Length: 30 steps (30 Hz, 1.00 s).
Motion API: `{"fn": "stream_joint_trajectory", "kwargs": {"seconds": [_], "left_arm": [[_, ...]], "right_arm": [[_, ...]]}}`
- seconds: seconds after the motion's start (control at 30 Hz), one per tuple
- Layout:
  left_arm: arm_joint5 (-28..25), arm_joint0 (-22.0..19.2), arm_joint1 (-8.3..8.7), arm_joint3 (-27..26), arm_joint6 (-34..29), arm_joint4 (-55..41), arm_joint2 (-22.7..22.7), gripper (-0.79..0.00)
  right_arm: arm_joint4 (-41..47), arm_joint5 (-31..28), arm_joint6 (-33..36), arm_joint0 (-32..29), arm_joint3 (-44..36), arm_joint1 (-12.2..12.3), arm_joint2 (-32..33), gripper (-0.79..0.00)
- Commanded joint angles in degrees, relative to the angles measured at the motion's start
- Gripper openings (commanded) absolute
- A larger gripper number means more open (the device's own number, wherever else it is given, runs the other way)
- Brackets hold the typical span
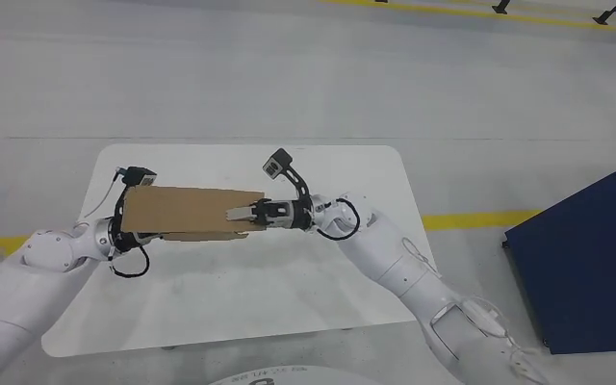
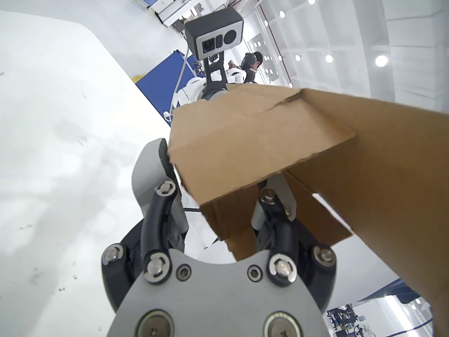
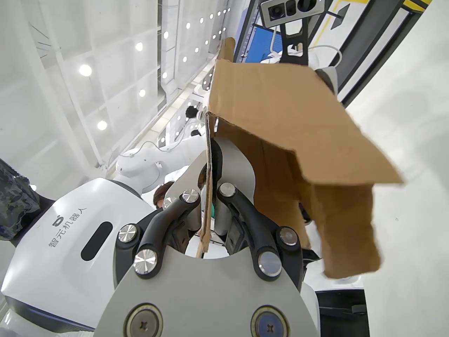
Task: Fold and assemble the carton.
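As we look down from the top view, the carton point(image 1: 192, 210) lies left of centre in the frame, over the white table point(image 1: 289, 289) and spanning the gap between both arms. Our left gripper point(image 1: 122, 229) is open at its left end, with the fingers point(image 2: 151, 177) spread around a folded corner. Our right gripper point(image 1: 246, 214) is clenched on a thin panel edge at its right end.

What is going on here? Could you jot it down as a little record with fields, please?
Object: brown cardboard carton, partly opened, flaps loose
Position: above the white table, stretched between the two arms
Left jaws: open around one end of the carton
Right jaws: shut on a thin panel at the other end
Stage: not yet assembled
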Motion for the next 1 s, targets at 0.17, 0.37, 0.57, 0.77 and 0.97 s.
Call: {"fn": "stream_joint_trajectory", "kwargs": {"seconds": [0.17,0.37,0.57,0.77,0.97], "left_arm": [[0.58,-0.36,0.64,-2.87,-0.58,0.71,1.98,-0.065],[0.03,-0.53,1.06,-3.09,-0.03,0.25,3.81,-0.416],[-0.73,-1.27,1.46,-1.93,0.73,-0.28,4.70,-0.785],[-1.65,-1.69,1.83,-1.95,1.65,-0.89,5.46,-0.785],[-2.17,-2.19,1.98,-1.50,2.17,-2.72,6.16,-0.785]], "right_arm": [[-0.64,1.76,1.97,-0.25,-1.01,0.09,1.13,-0.785],[-1.77,3.53,2.31,0.05,-1.42,-0.24,0.69,-0.785],[-2.46,3.30,2.22,-0.18,-1.94,-0.40,1.19,-0.785],[-2.63,2.95,2.39,-0.68,-2.12,-0.53,1.67,-0.409],[-2.76,3.37,2.73,-0.66,-1.87,-0.77,1.76,-0.431]]}}
